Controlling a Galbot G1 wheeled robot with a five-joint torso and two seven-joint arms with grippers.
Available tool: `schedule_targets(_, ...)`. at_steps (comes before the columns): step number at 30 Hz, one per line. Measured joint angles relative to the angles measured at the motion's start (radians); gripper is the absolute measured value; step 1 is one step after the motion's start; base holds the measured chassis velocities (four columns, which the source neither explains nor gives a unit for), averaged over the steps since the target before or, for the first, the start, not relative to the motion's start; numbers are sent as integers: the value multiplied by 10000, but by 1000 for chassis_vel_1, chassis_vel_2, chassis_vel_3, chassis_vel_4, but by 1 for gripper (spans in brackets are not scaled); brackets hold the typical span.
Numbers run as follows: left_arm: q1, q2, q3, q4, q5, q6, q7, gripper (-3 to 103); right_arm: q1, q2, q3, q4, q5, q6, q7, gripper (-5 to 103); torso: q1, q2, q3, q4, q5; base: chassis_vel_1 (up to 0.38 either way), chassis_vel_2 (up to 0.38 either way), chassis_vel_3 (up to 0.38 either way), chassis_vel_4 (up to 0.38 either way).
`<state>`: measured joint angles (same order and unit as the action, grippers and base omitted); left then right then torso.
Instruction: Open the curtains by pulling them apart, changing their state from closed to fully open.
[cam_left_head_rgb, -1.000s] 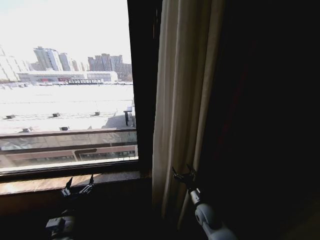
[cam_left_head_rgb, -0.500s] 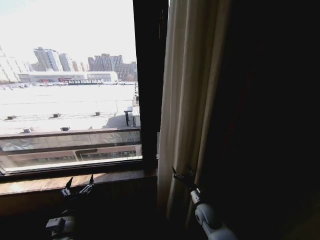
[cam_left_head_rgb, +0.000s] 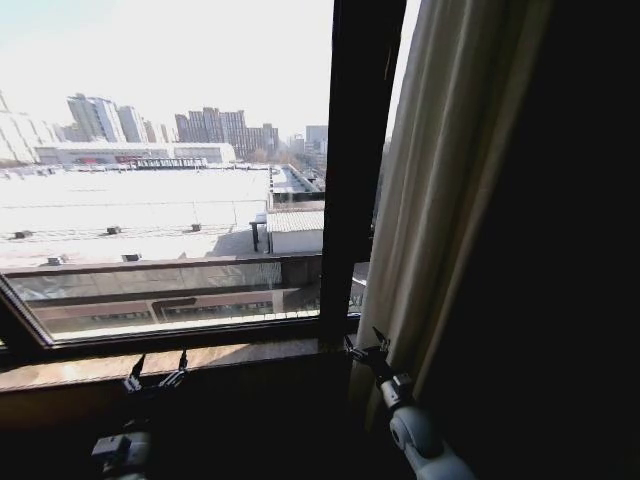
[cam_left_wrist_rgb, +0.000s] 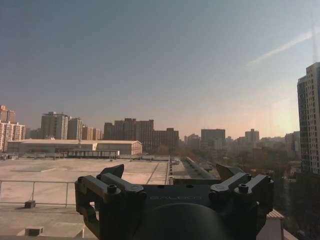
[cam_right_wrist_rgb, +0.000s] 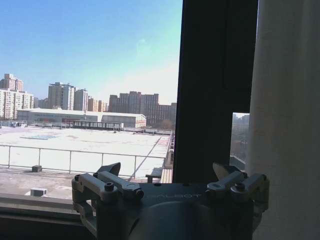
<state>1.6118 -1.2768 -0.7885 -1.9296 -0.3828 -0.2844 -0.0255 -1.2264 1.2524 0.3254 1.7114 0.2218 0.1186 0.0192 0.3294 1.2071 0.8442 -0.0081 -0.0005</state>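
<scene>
One curtain (cam_left_head_rgb: 440, 190) is in sight, a pale pleated panel gathered at the right of the window, hanging from the top of the view down past the sill (cam_left_head_rgb: 170, 358), with light coming through its left edge. To its right lies only darkness, too dim to make out any detail. Left of the curtain stands one dark upright frame post (cam_left_head_rgb: 355, 170), and left of that the glass is bare, showing flat rooftops and a row of tower blocks far off. Two grippers are up in front of the window. The right gripper (cam_left_head_rgb: 367, 350) sits low, just at the curtain's left edge near its foot; its two fingers are spread apart, and in the right wrist view the gripper (cam_right_wrist_rgb: 170, 181) has nothing between them, the curtain (cam_right_wrist_rgb: 287, 115) running down just beside one finger, though I cannot tell whether cloth and finger touch. The left gripper (cam_left_head_rgb: 156, 372) is well to the left, low by the sill, well apart from the curtain; its two fingers are also spread wide, and the left wrist view shows that gripper (cam_left_wrist_rgb: 172, 181) holding nothing, facing open sky and city.
</scene>
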Motion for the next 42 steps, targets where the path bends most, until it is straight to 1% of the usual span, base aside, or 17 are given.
schedule_targets(6, -1, 0, 0, 0, 0, 0, -2, 100, 1, 1, -1, 0, 0, 0, 0, 100, 1, -1, 1, 0, 4, 355, 362, -369, -361)
schedule_targets(10, 0, 0, 0, 0, 0, 0, -3, 100, 1, 1, 0, 0, 0, 0, 0, 100, 1, -1, 0, 0, -1, 339, 361, -346, -334)
schedule_targets(13, 0, 0, 0, 0, -1, 0, -4, 100, 1, 1, -1, 0, 0, 0, 0, 100, 1, 0, 1, 0, 5, 356, 357, -344, -342)
schedule_targets(42, 0, 0, 0, 0, 0, 0, -4, 100, 2, 0, 0, -1, 0, -2, 0, 100, 0, -1, 1, 0, 2, 352, 353, -353, -344)
